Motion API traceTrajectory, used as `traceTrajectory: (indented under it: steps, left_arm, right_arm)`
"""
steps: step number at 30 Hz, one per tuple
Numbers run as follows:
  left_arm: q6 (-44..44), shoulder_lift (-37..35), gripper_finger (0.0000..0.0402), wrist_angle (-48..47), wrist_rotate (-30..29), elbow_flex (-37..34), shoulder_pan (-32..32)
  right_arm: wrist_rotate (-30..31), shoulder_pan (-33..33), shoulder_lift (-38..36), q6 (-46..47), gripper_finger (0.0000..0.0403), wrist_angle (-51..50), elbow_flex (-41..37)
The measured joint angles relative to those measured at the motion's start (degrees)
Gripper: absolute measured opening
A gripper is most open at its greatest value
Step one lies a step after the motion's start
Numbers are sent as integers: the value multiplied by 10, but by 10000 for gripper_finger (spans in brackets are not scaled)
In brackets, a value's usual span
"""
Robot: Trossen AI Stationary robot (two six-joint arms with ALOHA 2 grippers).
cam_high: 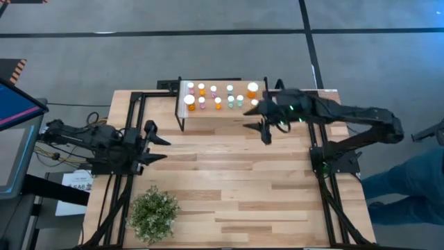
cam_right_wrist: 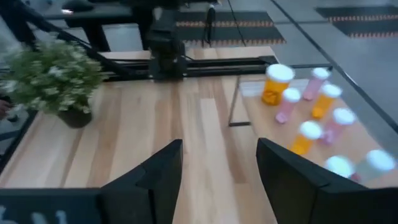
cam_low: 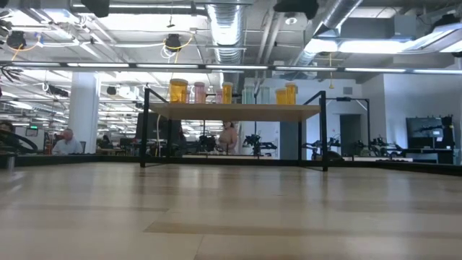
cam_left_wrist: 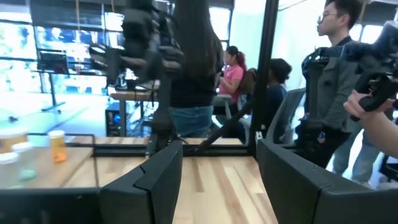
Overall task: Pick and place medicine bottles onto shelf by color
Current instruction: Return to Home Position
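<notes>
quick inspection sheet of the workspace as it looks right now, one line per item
surface: wooden table, no spills seen
job's things: medicine bottles, orange, pink and green, upright on the shelf; none seen down on the table
clutter: potted plant on the table's left side, far from the shelf
grippers: left gripper open, at the left edge; right gripper open, empty, near the shelf's right end
cables: loose wires by the left arm's base
surroundings: people beyond the table; monitor at left

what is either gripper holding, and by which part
Nothing is held. The right gripper and the left gripper are both open and empty; the medicine bottles stand on the shelf.
</notes>
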Motion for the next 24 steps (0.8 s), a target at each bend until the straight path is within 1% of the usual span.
traceTrajectory:
  steps: [3, 7, 13, 19, 24]
  left_arm:
    - [11, -30, 186, -26, -17, 0, 0]
    - [22, -50, 171, -56, -24, -3, 0]
    - [36, -83, 141, -68, -26, -39, 0]
    - [31, -149, 107, -57, -30, -87, 0]
    - [23, -202, 79, -43, -32, -133, 0]
  right_arm:
    - [10, 28, -50, 7, 218, 64, -83]
    - [41, 60, -107, 15, 213, 148, -181]
    - [70, 91, -180, 19, 209, 268, -313]
    - [71, 112, -227, 19, 204, 389, -420]
    - [71, 131, -238, 18, 189, 483, -497]
